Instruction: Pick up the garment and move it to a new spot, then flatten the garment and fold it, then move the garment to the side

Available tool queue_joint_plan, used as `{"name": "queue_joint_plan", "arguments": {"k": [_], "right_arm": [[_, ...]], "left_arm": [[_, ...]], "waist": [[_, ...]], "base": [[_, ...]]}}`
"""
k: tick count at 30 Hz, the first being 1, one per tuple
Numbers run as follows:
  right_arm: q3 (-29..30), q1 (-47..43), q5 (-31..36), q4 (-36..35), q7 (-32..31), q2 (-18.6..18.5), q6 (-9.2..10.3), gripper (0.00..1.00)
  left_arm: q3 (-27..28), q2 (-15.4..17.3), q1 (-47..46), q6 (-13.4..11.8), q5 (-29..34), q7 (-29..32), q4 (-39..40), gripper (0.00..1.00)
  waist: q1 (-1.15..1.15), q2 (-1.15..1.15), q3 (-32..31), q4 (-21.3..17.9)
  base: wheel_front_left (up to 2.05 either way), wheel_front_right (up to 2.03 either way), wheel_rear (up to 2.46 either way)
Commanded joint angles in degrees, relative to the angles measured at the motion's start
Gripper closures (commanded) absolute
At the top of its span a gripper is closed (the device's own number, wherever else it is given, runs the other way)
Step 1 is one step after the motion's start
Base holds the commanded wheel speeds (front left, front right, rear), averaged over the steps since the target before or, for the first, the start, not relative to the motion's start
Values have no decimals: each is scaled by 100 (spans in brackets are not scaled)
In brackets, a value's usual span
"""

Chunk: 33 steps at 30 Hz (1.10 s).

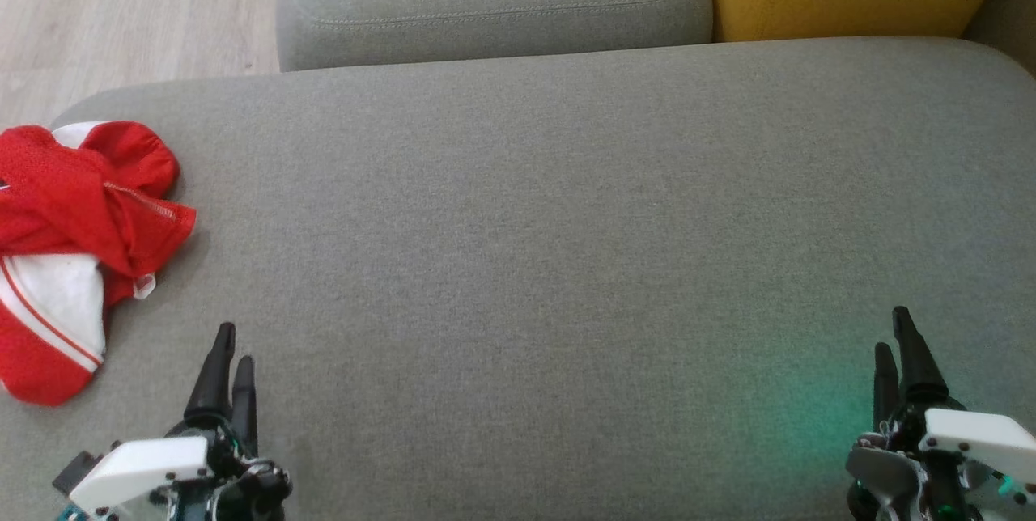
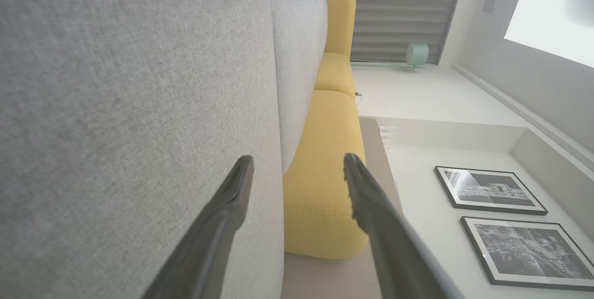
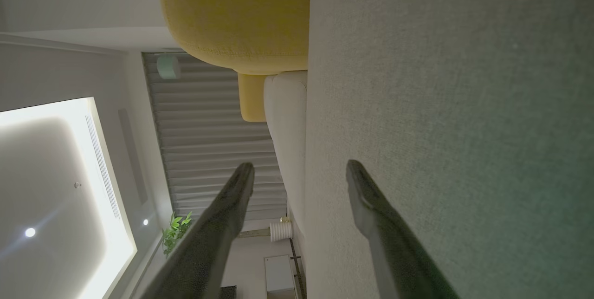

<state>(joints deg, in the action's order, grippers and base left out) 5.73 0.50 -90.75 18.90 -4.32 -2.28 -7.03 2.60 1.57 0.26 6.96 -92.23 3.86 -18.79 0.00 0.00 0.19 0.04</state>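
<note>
Garment (image 1: 77,254): red and white, crumpled at the grey seat's (image 1: 526,222) left edge; we judge nothing done yet, with pick-up, flattening, folding and setting aside all left. Left gripper (image 1: 235,343) near it, right gripper (image 1: 892,331) well apart: both spread, empty. Head view gives us only part of the heap; left wrist view a red corner, plus framed prints (image 2: 489,190)

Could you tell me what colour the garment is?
The garment is red with white panels, clearest in head view.

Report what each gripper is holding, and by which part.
Nothing is held. The left gripper and right gripper both have open, empty jaws; the red and white garment lies crumpled, apart from both.
</note>
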Motion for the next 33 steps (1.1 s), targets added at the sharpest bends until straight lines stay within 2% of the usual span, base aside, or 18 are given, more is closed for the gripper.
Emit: {"name": "queue_joint_plan", "arguments": {"k": [1,9,33], "right_arm": [[-60,289,106,-232,85,-71,-7,0],[-97,366,668,-304,230,-143,-10,0],[-214,381,3272,-879,593,-174,-18,0]], "left_arm": [[-4,74,-340,13,106,-56,225,0],[0,93,-433,16,734,-199,385,0],[-163,82,-484,-105,3185,-585,1185,0]], "waist": [[0,0,-1,2],[0,0,-10,23],[0,0,-9,41]], "base": [[0,0,0],[0,0,0],[0,0,0]]}}
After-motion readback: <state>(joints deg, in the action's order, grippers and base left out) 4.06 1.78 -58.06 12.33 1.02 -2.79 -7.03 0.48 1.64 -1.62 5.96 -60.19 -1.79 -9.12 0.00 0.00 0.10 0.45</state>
